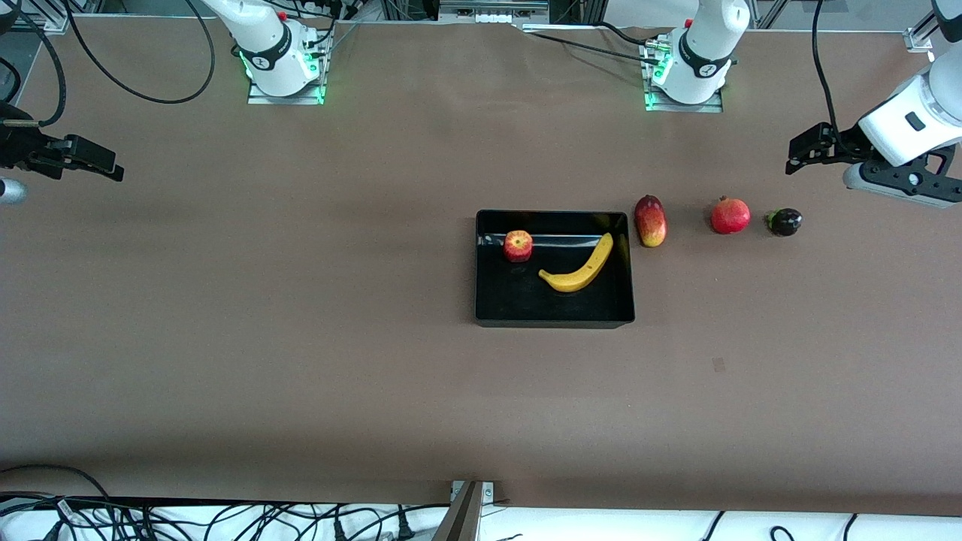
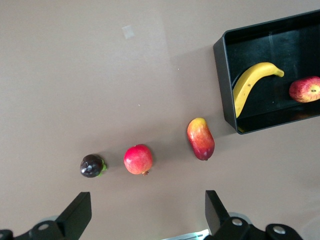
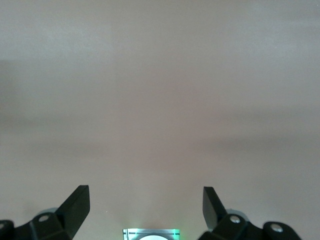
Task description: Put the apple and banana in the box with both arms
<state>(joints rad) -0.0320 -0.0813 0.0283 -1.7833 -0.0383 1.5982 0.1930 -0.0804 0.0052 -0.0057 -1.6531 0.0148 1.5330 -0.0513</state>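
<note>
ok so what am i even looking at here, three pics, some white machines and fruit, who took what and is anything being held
These are two white robot arms bolted along one edge of a brown table. The wide picture comes from a high camera facing them. The other two come from small cameras on each arm's wrist, looking down past its two black fingers.

In the middle sits a shallow black box with an apple and a banana lying inside, apart from each other. Beside the box, toward the left arm's end, three more fruits lie in a row: an oval red-yellow fruit, a pomegranate and a small dark fruit.

Nothing is held. The left gripper hangs open over that row; the right gripper hangs open over bare table at its own end.
</note>
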